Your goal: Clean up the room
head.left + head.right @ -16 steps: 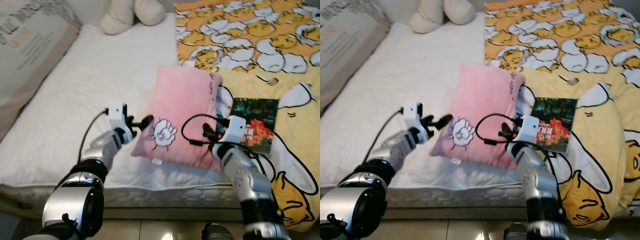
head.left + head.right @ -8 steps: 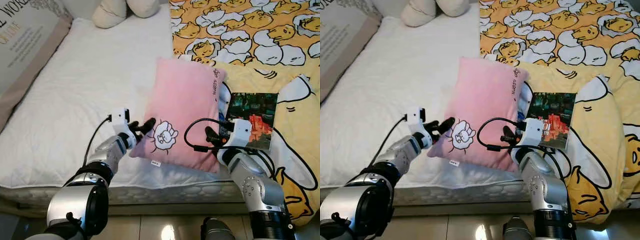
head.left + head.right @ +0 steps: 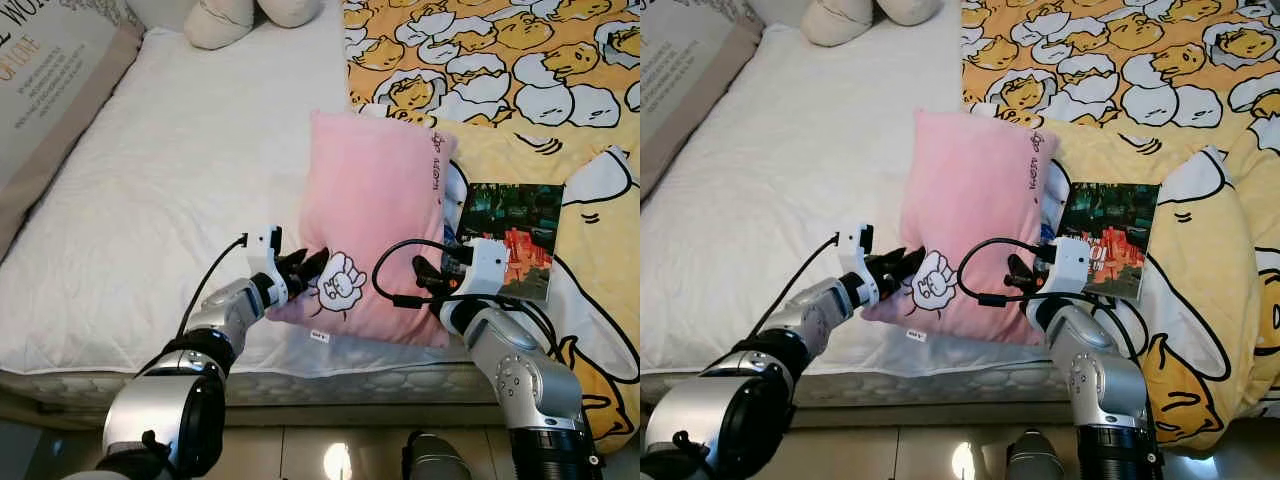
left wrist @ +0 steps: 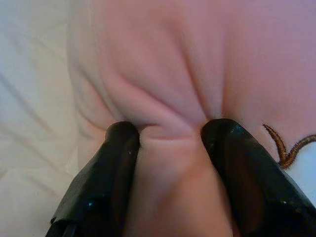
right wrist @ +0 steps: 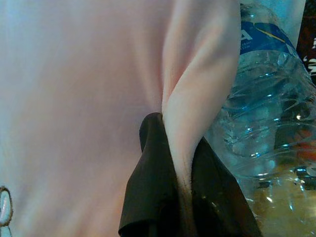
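Head view: pink pillow (image 3: 375, 230) lies on the white bed (image 3: 180, 180) near its front edge, w/ left gripper (image 3: 303, 272) at its near-left corner and right gripper (image 3: 428, 275) at its near-right edge. Left wrist view: fingers (image 4: 111, 163) pinch a bunched fold of pillow, so it's soft, light and floppy; corners look best to hold. Right wrist view: fingers (image 5: 148, 173) clamp a thin edge flap, plastic bottle (image 5: 266, 123) just beside.

Pink rectangular fabric pillow (image 3: 375, 225) with white cartoon patch, lying on white quilted mattress (image 3: 170, 190). Left gripper (image 3: 305, 268) pressed against pillow's near left corner; right gripper (image 3: 425, 275) at its near right edge. Dark glossy book (image 3: 510, 235) just right of pillow, on yellow duck-print blanket (image 3: 500, 60). Cream plush toy (image 3: 250, 15) well beyond pillow.
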Tool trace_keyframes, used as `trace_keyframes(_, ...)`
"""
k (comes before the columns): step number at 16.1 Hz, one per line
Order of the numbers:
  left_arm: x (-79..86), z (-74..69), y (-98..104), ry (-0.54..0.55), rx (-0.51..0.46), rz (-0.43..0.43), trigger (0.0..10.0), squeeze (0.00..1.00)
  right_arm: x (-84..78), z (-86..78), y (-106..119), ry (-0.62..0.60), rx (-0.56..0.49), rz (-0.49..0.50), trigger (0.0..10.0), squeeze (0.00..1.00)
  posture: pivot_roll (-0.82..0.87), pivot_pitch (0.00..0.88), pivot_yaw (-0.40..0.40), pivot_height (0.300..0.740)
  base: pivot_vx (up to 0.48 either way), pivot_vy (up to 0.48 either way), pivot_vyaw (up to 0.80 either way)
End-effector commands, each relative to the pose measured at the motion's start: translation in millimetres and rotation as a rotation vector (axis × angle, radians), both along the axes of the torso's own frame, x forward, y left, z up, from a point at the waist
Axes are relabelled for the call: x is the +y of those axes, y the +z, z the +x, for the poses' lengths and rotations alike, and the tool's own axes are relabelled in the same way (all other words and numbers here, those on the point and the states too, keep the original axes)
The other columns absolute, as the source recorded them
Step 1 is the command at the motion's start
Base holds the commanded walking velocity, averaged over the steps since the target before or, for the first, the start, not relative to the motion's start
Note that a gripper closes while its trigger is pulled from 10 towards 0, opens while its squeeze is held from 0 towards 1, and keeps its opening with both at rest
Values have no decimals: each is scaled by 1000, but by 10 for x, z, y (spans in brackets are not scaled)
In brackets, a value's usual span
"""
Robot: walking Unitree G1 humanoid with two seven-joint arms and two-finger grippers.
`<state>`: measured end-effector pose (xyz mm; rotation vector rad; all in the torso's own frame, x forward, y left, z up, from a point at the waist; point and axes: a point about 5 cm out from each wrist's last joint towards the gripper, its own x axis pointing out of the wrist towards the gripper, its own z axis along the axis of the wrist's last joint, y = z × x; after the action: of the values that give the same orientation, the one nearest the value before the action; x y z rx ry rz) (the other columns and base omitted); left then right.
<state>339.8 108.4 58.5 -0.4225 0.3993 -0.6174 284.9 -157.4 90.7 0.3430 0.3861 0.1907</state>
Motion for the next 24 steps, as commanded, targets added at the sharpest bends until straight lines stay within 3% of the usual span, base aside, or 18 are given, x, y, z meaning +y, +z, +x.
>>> trace_keyframes(1,-33,-119,-166,-31,63,38,0,0,61,-35,0,24,6,18,0,0,-353,143,214,740,0,0,0)
trace_keyframes(4,-55,-132,-159,-17,58,-43,0,0,68,-33,-17,24,11,20,0,0,-345,136,216,740,0,0,0)
trace_keyframes(7,-51,-47,-4,8,-24,-141,0,0,93,36,48,36,-40,13,0,0,-327,113,220,740,0,0,0)
trace_keyframes(8,-11,34,153,24,-110,-180,0,0,101,115,182,39,-112,1,0,0,-311,93,214,740,0,0,0)
trace_keyframes(9,7,59,205,31,-135,-195,0,0,102,140,224,37,-134,-1,0,0,-311,93,214,740,0,0,0)
trace_keyframes(10,116,130,407,54,-228,-249,0,0,108,232,397,41,-214,-6,0,0,-292,73,208,740,0,0,0)
trace_keyframes(11,226,155,639,55,-335,-281,0,0,132,322,621,60,-305,-4,0,0,-281,62,202,740,0,0,0)
trace_keyframes(13,356,146,960,66,-456,-301,0,0,141,458,869,75,-395,-12,0,0,-259,39,190,740,0,0,0)
trace_keyframes(16,425,124,1124,76,-506,-284,0,0,169,579,1007,84,-439,-12,0,0,-236,10,180,740,0,0,0)
trace_keyframes(17,445,96,994,118,-428,-150,0,0,178,611,952,85,-423,-19,0,0,-226,0,176,740,0,0,0)
trace_keyframes(18,452,84,936,134,-402,-98,0,0,179,608,923,85,-416,-20,0,0,-226,0,176,740,0,0,0)
trace_keyframes(19,458,53,810,155,-352,-9,10000,0,183,580,824,87,-390,-18,0,0,-225,0,176,740,0,0,0)
trace_keyframes(20,460,42,783,159,-341,9,10000,0,184,573,795,87,-383,-17,0,0,-225,0,176,740,0,0,0)
trace_keyframes(22,438,-10,698,177,-313,34,10000,0,96,470,479,46,-286,-63,0,0,-226,4,182,740,0,0,0)
trace_keyframes(23,427,-17,696,196,-309,14,10000,1000,39,424,384,23,-259,-84,0,0,-228,4,186,740,0,0,0)
trace_keyframes(24,413,-21,686,213,-298,-5,10000,1000,-18,388,307,2,-242,-112,0,0,-231,5,190,740,0,0,0)
